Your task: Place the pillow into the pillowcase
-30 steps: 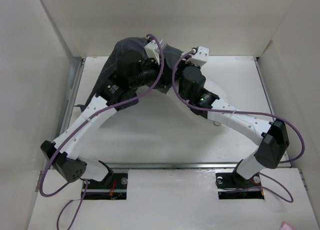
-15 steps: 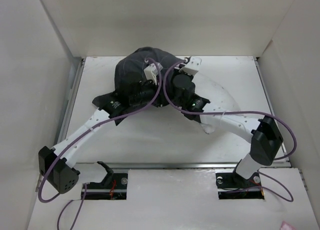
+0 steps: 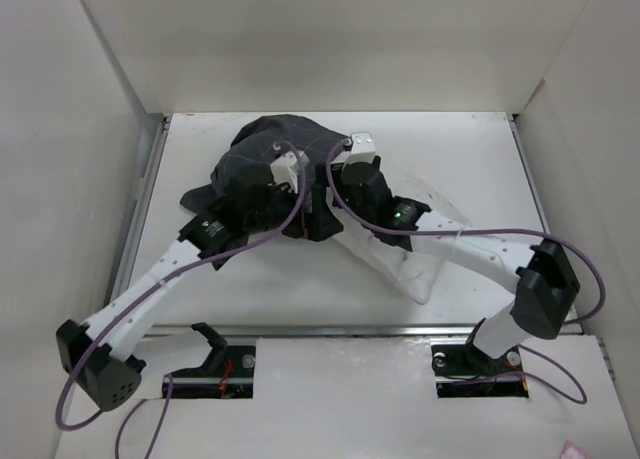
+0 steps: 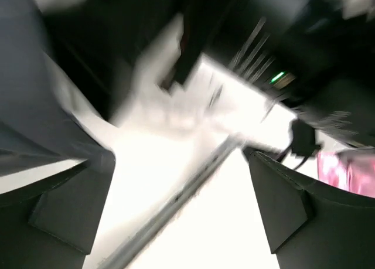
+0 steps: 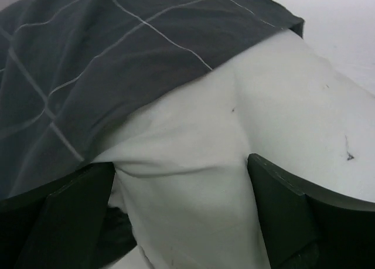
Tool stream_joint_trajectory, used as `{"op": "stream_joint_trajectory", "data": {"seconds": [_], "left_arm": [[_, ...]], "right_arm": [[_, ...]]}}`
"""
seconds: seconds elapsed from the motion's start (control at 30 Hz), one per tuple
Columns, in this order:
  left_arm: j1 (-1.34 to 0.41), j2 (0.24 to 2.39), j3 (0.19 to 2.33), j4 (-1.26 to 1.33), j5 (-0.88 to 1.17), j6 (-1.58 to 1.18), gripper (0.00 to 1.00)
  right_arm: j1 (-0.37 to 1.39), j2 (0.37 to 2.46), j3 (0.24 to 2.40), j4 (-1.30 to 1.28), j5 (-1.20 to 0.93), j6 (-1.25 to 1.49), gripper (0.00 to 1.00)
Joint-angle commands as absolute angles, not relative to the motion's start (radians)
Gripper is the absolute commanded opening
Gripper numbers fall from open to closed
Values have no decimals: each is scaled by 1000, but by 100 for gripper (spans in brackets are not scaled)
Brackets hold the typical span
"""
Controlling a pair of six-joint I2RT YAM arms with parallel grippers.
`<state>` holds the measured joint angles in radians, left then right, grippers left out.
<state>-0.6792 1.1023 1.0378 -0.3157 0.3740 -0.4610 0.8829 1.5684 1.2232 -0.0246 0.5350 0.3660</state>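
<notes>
While one pillowcase point(image 3: 262, 144) is bunched at 11 o'clock on the table point(image 3: 480, 149), one pillow point(image 3: 415, 269) is seen protruding toward 4 o'clock. Two arms are bent inward over the fabric; the left gripper point(image 4: 176, 163) (view blurred) and right gripper point(image 5: 180, 162) are spread wide, nothing held.

I see the pillowcase point(image 5: 88, 64) as matt, wrinkled cloth and the pillow point(image 5: 222, 187) as soft, smooth off-white fabric. The table point(image 3: 470, 149) looks smooth, matt white; the fingers point(image 5: 293, 216) of my right hand point(image 5: 181, 162) look matt dark plastic.
</notes>
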Motion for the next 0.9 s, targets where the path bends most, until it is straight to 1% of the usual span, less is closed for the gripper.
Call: {"op": "stream_joint_trajectory", "data": {"seconds": [0.0, 0.1, 0.2, 0.27, 0.37, 0.4, 0.5, 0.53, 0.57, 0.6, 0.63, 0.67, 0.7, 0.73, 0.77, 0.83, 0.87], "left_arm": [[-687, 979, 1190, -342, 263, -414, 100], [-687, 965, 1256, -342, 154, -393, 100], [-687, 989, 1304, -319, 184, -370, 100], [-687, 1012, 1330, -308, 184, -344, 100], [-687, 1075, 1371, -290, 118, -318, 100], [-687, 1135, 1391, -311, 101, -318, 100], [-687, 1247, 1484, -311, -29, -281, 100], [-687, 1338, 1518, -334, -94, -262, 100], [-687, 1391, 1561, -354, -122, -243, 100], [-687, 1451, 1618, -385, -147, -227, 100], [-687, 1580, 1758, -456, -161, -166, 100], [-687, 1647, 1832, -494, -176, -134, 100], [-698, 1714, 1908, -532, -198, -106, 100], [-698, 1783, 2074, -576, -222, -80, 100], [-698, 1913, 2151, -659, -282, -45, 100], [-698, 2033, 2300, -742, -346, -12, 100], [-709, 2124, 2415, -803, -365, 7, 100]], "right_arm": [[877, 1462, 1305, -202, 315, 350, 100], [877, 1408, 1318, -311, 304, 301, 100], [877, 1359, 1330, -397, 351, 262, 100], [877, 1312, 1303, -407, 392, 262, 100], [877, 1250, 1241, -365, 498, 262, 100], [862, 1241, 1232, -348, 499, 262, 100], [728, 1241, 1232, -324, 330, 294, 100], [680, 1250, 1232, -308, 263, 304, 100], [588, 1262, 1232, -308, 136, 304, 100], [553, 1276, 1232, -308, 89, 304, 100], [502, 1304, 1242, -299, 27, 266, 100], [502, 1318, 1243, -288, 26, 238, 100], [465, 1328, 1243, -275, -15, 215, 100], [450, 1347, 1243, -261, -31, 186, 100], [437, 1347, 1243, -252, -49, 186, 100], [408, 1358, 1232, -239, -69, 173, 100], [408, 1367, 1232, -229, -69, 161, 100]]}}
